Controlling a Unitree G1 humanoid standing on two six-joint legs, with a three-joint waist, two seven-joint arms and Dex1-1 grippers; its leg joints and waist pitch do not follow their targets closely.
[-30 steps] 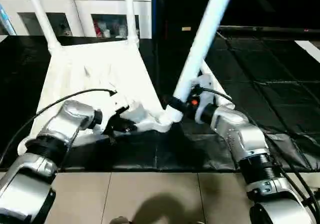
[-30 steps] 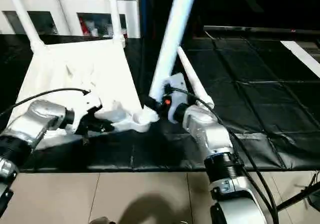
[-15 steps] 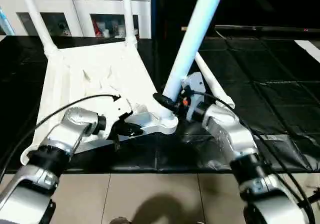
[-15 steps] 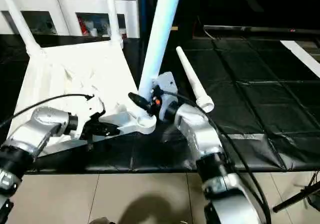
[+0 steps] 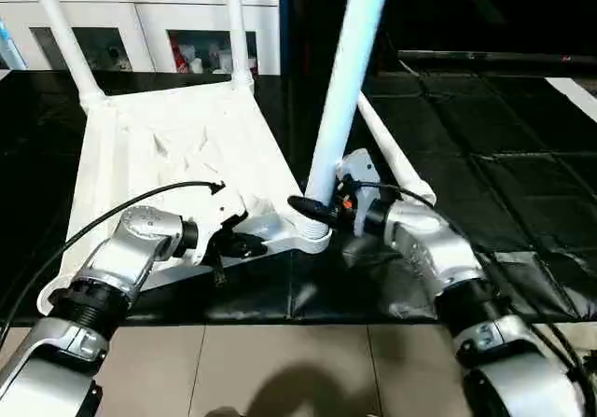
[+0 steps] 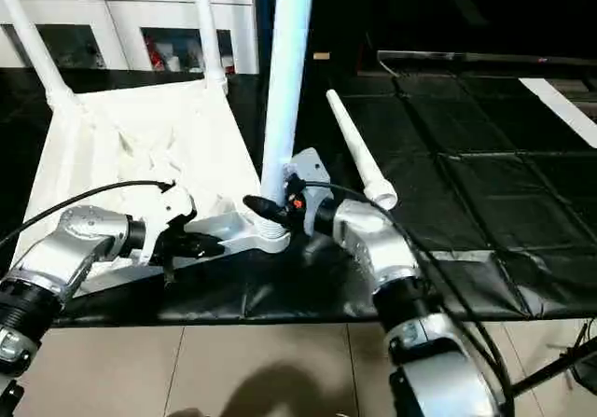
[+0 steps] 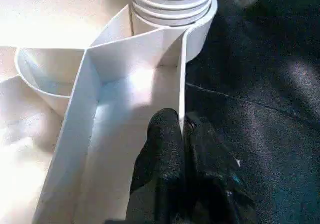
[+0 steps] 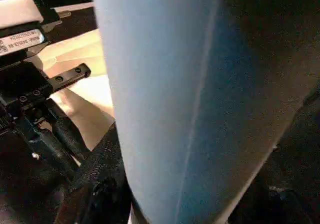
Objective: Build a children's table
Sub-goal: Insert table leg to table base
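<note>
The white table top (image 5: 168, 146) lies underside up on the black mat, with two legs (image 5: 61, 34) (image 5: 233, 25) standing in its far corners. A third leg (image 5: 340, 81) stands almost upright in the near right corner socket (image 5: 315, 238). My right gripper (image 5: 317, 207) is shut around this leg just above the socket. My left gripper (image 5: 244, 245) is shut on the thin near rim of the top, left of that socket; the left wrist view shows its fingers (image 7: 165, 144) pinching the wall below the leg's ribbed foot (image 7: 172, 3). A fourth leg (image 6: 354, 151) lies loose on the mat to the right.
A white glass-door cabinet (image 5: 140, 25) stands behind the table top. The black mat (image 5: 504, 156) stretches to the right, and its front edge meets beige floor tiles (image 5: 280, 370) close to me. A cable (image 5: 112, 207) loops over my left forearm.
The held leg has swung from leaning right to nearly upright. Its foot and my right gripper have shifted left and down with the corner. My left gripper keeps its hold on the rim.
</note>
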